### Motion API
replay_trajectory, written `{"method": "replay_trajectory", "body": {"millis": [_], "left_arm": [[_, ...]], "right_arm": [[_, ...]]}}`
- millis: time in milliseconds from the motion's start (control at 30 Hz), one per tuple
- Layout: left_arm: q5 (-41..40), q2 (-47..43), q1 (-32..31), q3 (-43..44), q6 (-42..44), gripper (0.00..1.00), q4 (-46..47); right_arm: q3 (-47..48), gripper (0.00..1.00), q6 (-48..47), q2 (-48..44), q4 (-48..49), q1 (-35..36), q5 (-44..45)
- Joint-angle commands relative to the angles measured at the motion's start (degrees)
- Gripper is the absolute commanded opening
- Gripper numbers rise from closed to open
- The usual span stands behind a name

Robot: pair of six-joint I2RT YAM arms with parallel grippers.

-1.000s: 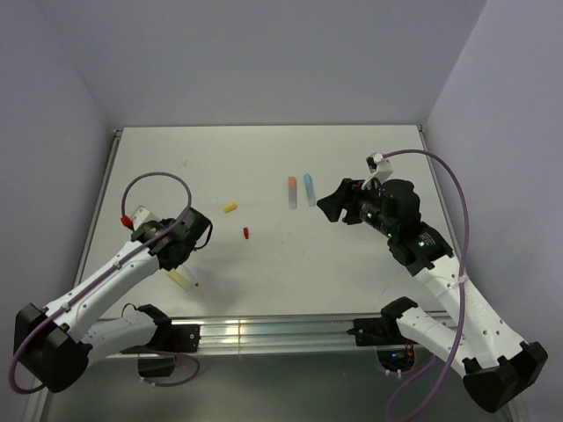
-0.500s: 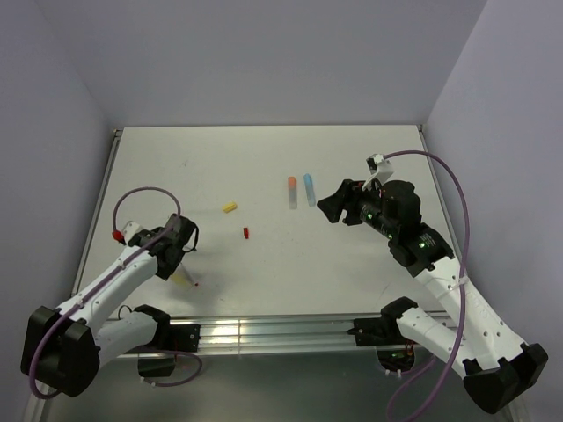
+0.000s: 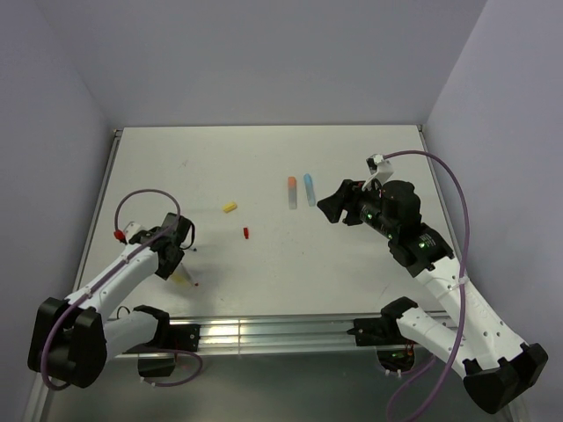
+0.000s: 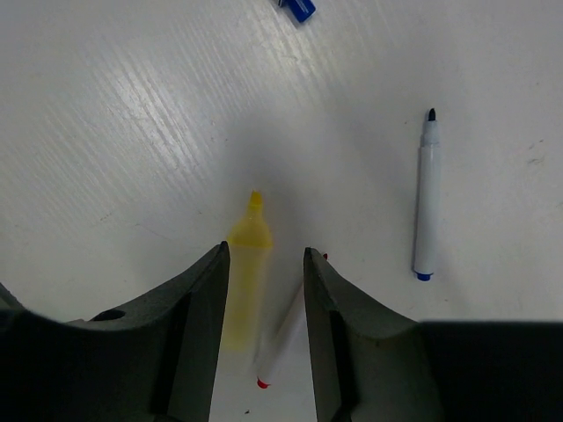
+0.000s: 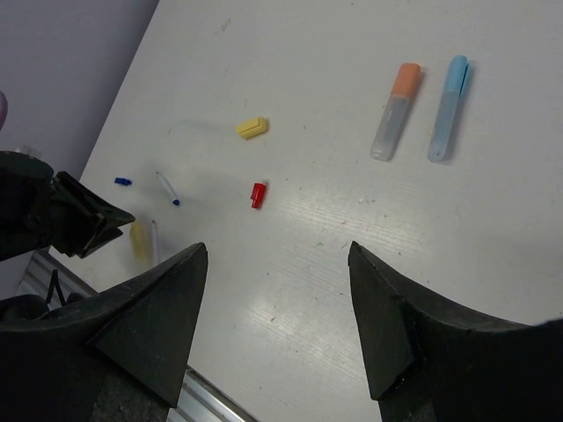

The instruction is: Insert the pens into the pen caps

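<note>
Though faintly scuffed, white tabletop [image 3: 264, 149] with loose pens [image 3: 291, 192] between lilac walls [image 3: 264, 61].

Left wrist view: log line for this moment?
left gripper open above yellow marker | right gripper open, empty | yellow cap loose

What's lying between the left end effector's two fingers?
In the left wrist view, the yellow marker lies between the left end effector's fingers, a thin red-tipped pen beside it.
</note>
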Motion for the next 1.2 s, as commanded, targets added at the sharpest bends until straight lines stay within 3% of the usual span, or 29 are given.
{"method": "replay_trajectory", "body": {"millis": [0,1167], "left_arm": [[1.1,0.9,0.5,-1.1,1.0,0.44,1.7],[3.9,5.4,2.5,-2.4,4.1,0.42,5.6]], "right_arm": [[-0.7,0.73,-1.0,-0.8,2.1,-0.4,0.6],[-0.9,0.73,-1.3,-0.7,2.1,-0.4,1.8]]}}
